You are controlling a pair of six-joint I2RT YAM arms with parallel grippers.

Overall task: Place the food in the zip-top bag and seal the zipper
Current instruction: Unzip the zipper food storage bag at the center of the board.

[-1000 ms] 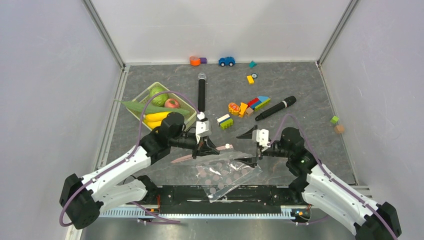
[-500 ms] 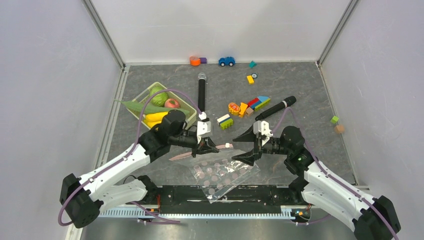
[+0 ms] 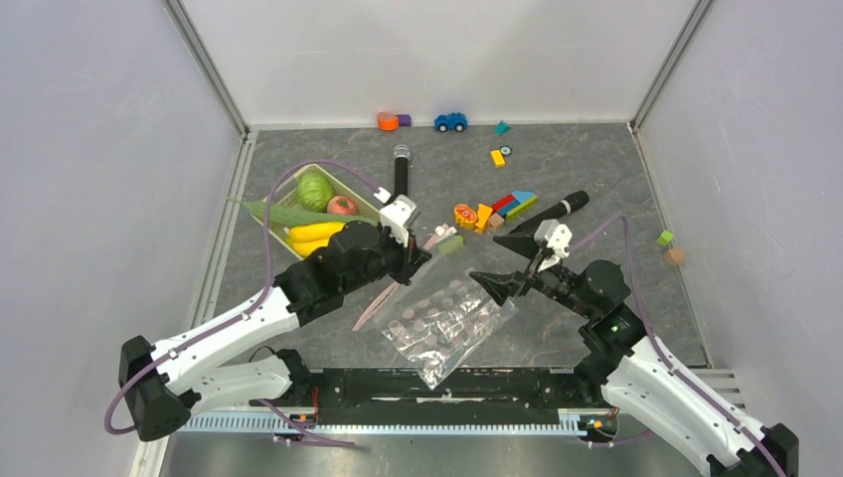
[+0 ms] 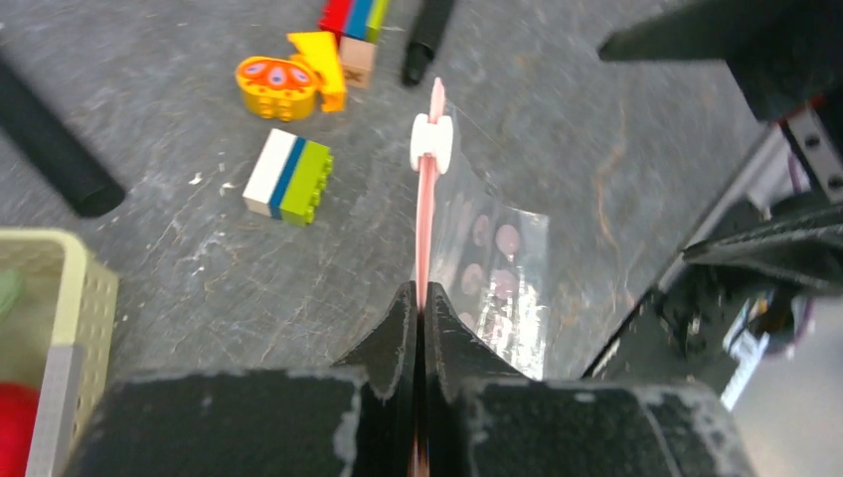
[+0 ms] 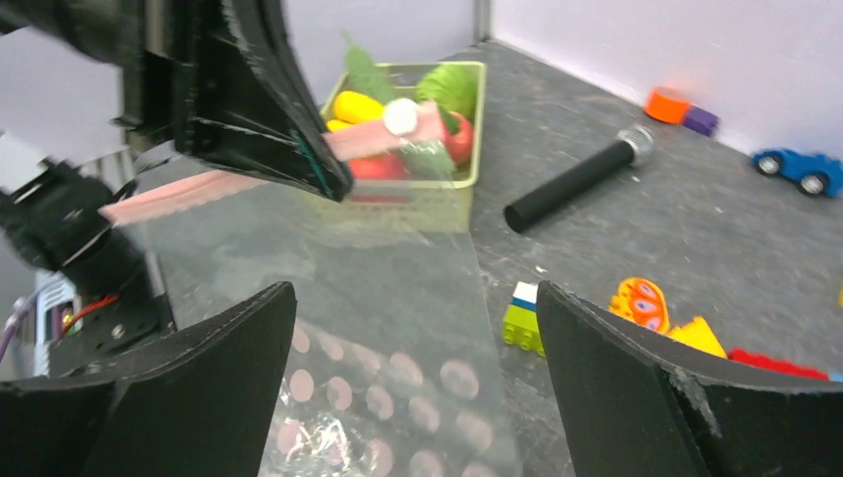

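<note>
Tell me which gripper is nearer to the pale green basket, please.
Left. The left gripper, shut on the zipper, is close to the right corner of the basket. The right gripper, open, is farther right, on the other side of the bag.

Hidden, cropped and blurred parts

In the left wrist view the thin pale pink zipper strip [image 4: 425, 229] vanishes between the left arm's black fingers [image 4: 393, 338], and the picture's left edge cuts off the pale green plastic basket [image 4: 70, 298]. In the right wrist view the clear pink-dotted zip-top bag [image 5: 398, 328] is blurred, and the strip covers part of the small plastic toy food [image 5: 360, 104].
</note>
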